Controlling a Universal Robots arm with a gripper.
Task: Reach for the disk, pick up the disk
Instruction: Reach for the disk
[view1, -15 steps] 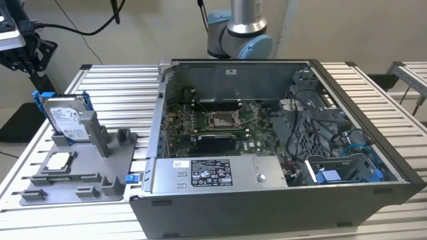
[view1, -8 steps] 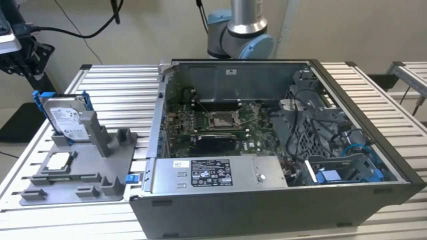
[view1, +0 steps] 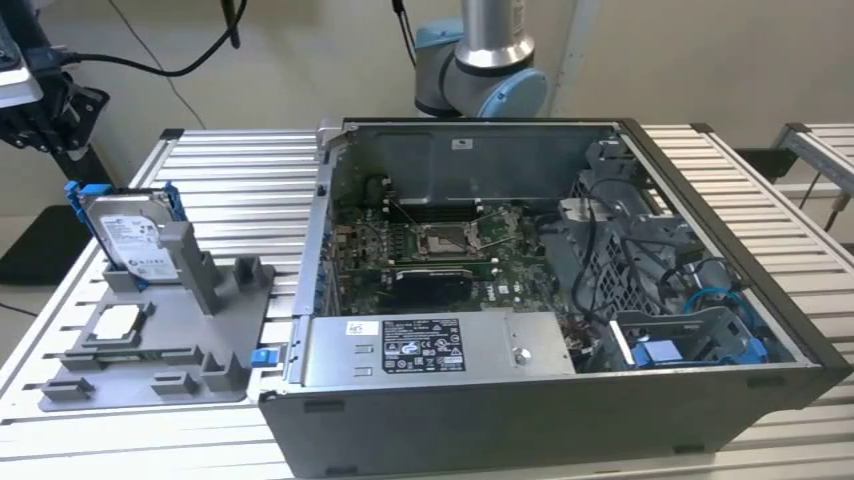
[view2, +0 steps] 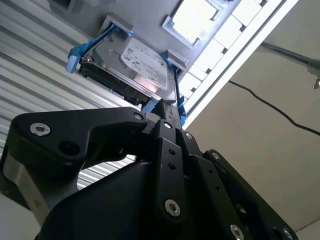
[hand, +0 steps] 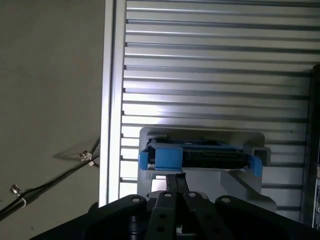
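Presently poised near the disk (view1: 134, 235), gripper (hand: 178, 181) pinched together on nothing, disk standing on edge in the grey holder (view1: 160, 350) at the exterior view's left of the computer case (view1: 534, 420), labelled face toward that view's camera, long axis unclear.
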